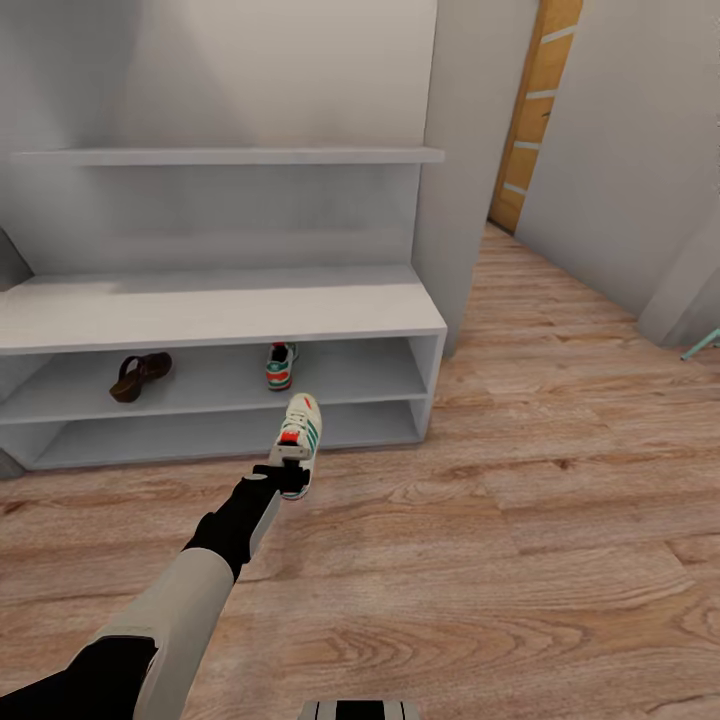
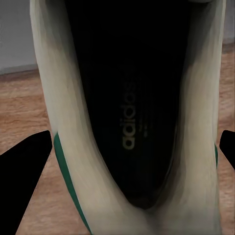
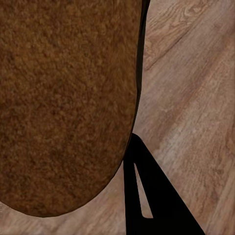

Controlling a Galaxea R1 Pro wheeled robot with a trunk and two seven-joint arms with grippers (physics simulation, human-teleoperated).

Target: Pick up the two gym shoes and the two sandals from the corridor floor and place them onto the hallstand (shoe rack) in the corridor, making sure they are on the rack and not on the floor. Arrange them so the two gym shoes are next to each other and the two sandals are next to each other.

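Above the corridor floor (image 1: 520, 520), just before the hallstand (image 1: 220, 310), a gym shoe (image 1: 298, 440) hangs held by the left claw (image 1: 283, 477); another gym shoe (image 1: 281, 364) and a sandal (image 1: 139, 375) sit on its upper shelf level; the right claw (image 3: 147, 196) holds a brown sandal sole (image 3: 63, 103)

Sandal (image 1: 140, 375) left of sneaker (image 1: 281, 365), same shelf (image 1: 215, 380)
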